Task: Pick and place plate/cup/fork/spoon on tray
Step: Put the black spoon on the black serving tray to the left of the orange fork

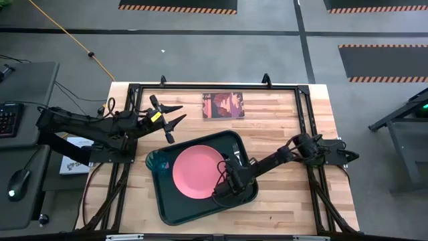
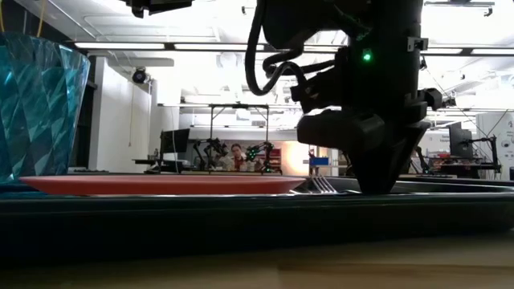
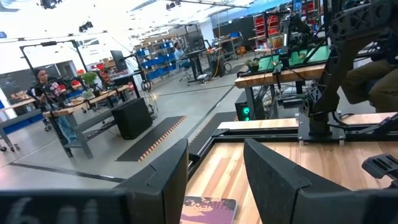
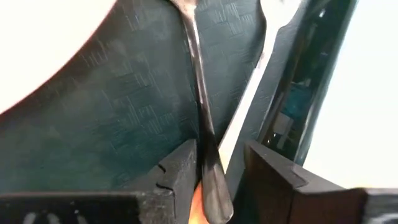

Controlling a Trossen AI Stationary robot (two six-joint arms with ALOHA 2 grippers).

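Three items already sat on the tray [image 1: 167,207]: plate [image 1: 195,171], cup [image 1: 155,159], fork [image 1: 235,150]. We judged the spoon [image 4: 202,124] last (right end effector [image 1: 224,189] was open around it on the tray); left end effector [image 1: 175,115] waited wide.

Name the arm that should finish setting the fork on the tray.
Right. The right gripper is down on the tray, at the fork. The left gripper hangs open over the table beyond the tray, holding nothing.
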